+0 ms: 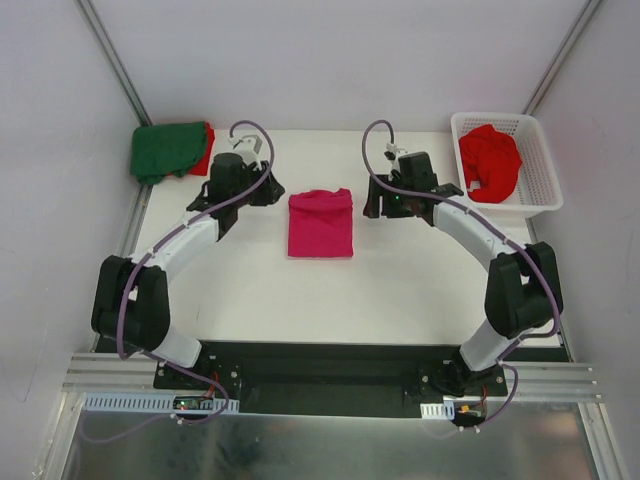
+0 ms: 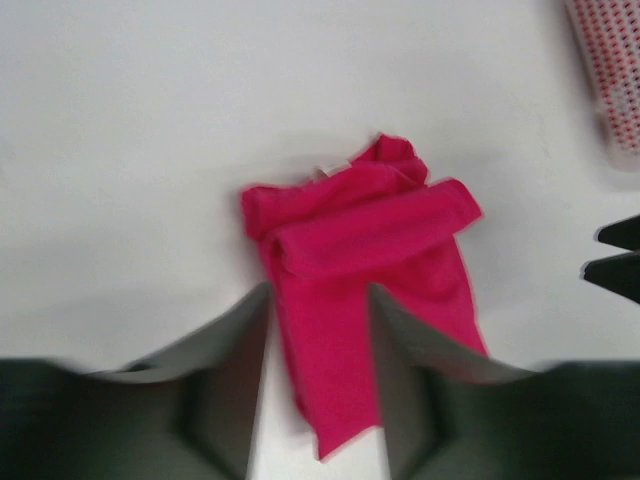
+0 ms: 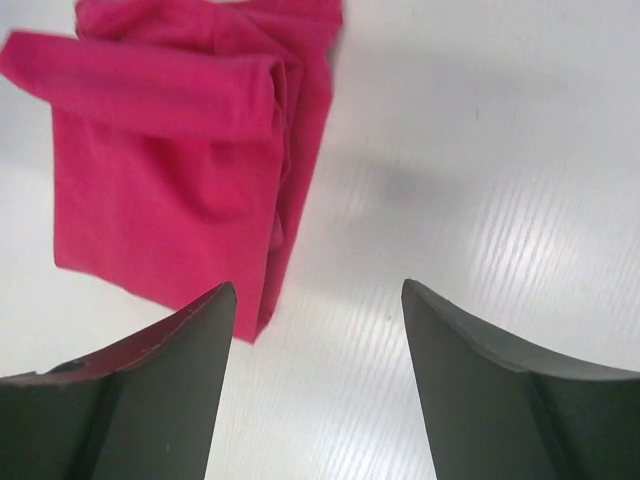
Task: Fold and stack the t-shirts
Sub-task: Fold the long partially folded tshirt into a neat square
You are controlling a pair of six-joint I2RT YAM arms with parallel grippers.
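Observation:
A magenta-pink t-shirt point(image 1: 320, 224) lies folded into a rectangle on the white table, between my two grippers. A dark green t-shirt point(image 1: 165, 148) sits folded at the back left on top of a red one point(image 1: 206, 150). Another red t-shirt point(image 1: 488, 160) lies crumpled in the white basket point(image 1: 540, 190). My left gripper point(image 1: 270, 190) is open and empty just left of the pink shirt; the left wrist view shows the shirt point(image 2: 370, 260) past its spread fingers point(image 2: 240, 380). My right gripper point(image 1: 373, 205) is open and empty just right of the shirt point(image 3: 180, 160).
The basket stands at the back right corner and its edge shows in the left wrist view point(image 2: 610, 70). White walls close in the table on the left, back and right. The arm bases sit on a black plate point(image 1: 320, 375) at the near edge.

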